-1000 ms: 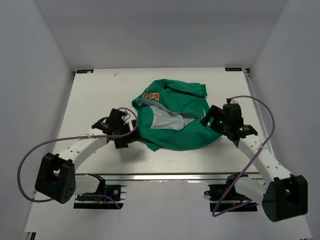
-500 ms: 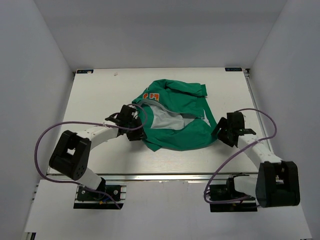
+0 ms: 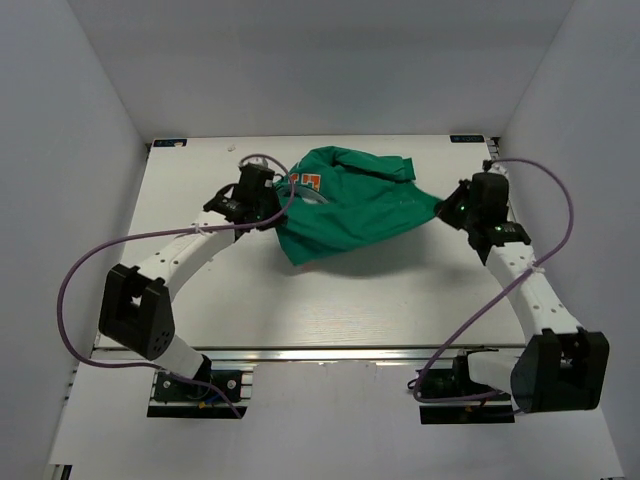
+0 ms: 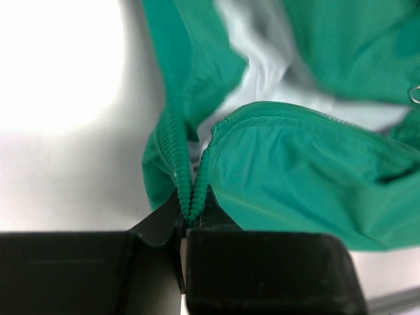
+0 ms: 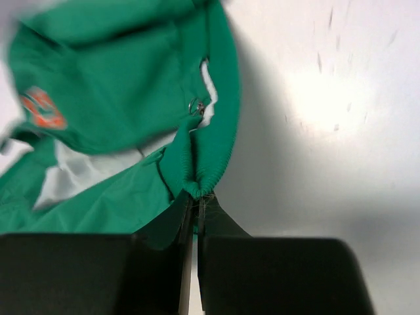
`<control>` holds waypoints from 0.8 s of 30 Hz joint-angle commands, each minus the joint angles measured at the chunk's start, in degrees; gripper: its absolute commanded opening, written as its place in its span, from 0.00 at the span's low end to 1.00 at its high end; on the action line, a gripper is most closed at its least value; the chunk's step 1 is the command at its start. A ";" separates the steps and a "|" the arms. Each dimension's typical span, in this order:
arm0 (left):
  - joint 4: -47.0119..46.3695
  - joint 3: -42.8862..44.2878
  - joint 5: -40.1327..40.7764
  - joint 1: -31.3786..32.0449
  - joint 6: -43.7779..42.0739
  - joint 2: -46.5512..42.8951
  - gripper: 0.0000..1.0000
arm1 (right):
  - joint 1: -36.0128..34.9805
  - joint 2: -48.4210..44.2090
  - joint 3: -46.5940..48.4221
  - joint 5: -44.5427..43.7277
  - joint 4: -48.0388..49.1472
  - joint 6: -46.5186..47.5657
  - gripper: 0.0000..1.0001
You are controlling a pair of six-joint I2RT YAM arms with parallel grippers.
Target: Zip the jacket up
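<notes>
Arms extended apart, left gripper [image 4: 186, 216] and right gripper [image 5: 197, 200] pinching jacket [image 3: 350, 205] edges

One green jacket [image 3: 345, 205] is partly lifted off one white table [image 3: 400, 300]. Two arms [image 3: 180, 258] are showing, each carrying one gripper: the left gripper [image 4: 187, 213] and the right gripper [image 5: 197, 200]. Two purple cables [image 3: 62, 300] are looping, one per arm. Two orange chest letters are showing.
</notes>
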State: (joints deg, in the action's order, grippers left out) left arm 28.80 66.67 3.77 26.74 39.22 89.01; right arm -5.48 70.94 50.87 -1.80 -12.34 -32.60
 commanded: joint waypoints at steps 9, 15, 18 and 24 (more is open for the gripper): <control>5.73 18.65 11.69 -1.86 -2.92 14.74 0.00 | 6.25 6.91 6.96 -3.92 -0.76 1.93 0.00; 2.25 29.12 5.21 -3.89 -7.22 26.64 0.06 | 7.58 19.23 8.01 1.62 8.72 6.75 0.00; -0.40 31.67 2.04 -4.15 -10.12 29.37 0.38 | 7.58 21.17 9.42 7.75 9.96 9.30 0.07; -0.74 25.29 -5.86 -4.33 -11.62 24.12 0.98 | 7.50 15.47 6.71 10.50 7.51 8.87 0.89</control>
State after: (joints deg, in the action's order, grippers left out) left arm 30.26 95.31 3.55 22.46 29.52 120.81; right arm 1.80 92.16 58.13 6.07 -7.20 -24.73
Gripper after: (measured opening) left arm 0.945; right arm 0.881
